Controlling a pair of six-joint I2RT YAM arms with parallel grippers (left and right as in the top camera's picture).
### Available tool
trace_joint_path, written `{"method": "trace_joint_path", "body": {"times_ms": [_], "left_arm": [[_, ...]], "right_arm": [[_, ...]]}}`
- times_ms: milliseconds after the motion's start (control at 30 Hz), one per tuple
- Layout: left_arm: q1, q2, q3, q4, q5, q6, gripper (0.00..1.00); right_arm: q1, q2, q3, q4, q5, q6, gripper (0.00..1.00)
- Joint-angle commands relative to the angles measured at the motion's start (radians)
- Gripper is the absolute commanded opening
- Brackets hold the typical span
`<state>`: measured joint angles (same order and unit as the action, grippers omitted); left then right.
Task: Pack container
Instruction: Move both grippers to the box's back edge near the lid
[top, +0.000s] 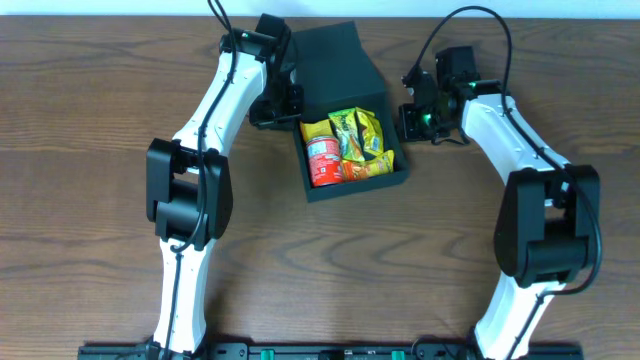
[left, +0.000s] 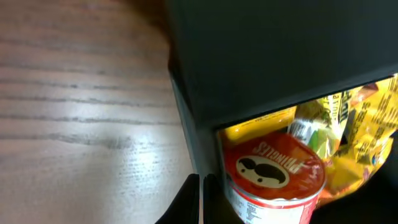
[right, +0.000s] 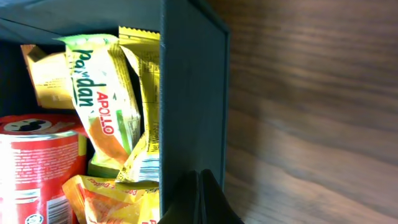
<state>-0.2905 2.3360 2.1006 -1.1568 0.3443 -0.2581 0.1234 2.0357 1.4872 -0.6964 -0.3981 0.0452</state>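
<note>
The dark teal container (top: 357, 187) sits at the table's middle back, its flap lid (top: 340, 60) raised and leaning over the back of the opening. Inside lie a red Pringles can (top: 321, 158) and yellow and green snack packets (top: 360, 140). My left gripper (top: 287, 103) is shut and empty, right beside the container's left wall near the lid hinge. In the left wrist view its fingers (left: 200, 200) sit beside the wall, with the lid (left: 280, 50) above the can (left: 273, 177). My right gripper (top: 410, 122) is shut and empty against the outside of the right wall (right: 189, 93); its fingers (right: 200, 200) touch that wall.
The brown wooden table (top: 100, 120) surrounds the container. Both arms curve in from the front edge, one on each side of the container. In the right wrist view, a green Pandan packet (right: 99, 93) stands next to the can (right: 37, 168).
</note>
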Motion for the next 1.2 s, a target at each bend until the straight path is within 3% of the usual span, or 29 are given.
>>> {"method": "trace_joint_path", "body": {"times_ms": [0, 400, 767, 1167], "left_arm": [[0.002, 0.013, -0.005, 0.04, 0.02, 0.0, 0.06], [0.004, 0.013, -0.005, 0.145, 0.014, 0.053, 0.06], [0.01, 0.013, -0.005, 0.031, -0.063, 0.064, 0.06], [-0.059, 0.013, -0.004, -0.071, -0.03, 0.079, 0.06]], "right_arm": [[0.038, 0.012, -0.009, -0.016, -0.048, 0.069, 0.02], [0.08, 0.012, -0.009, -0.084, -0.046, 0.157, 0.01], [0.007, 0.012, -0.008, -0.075, 0.005, 0.164, 0.02], [-0.012, 0.012, -0.008, 0.126, -0.055, 0.172, 0.01]]}}
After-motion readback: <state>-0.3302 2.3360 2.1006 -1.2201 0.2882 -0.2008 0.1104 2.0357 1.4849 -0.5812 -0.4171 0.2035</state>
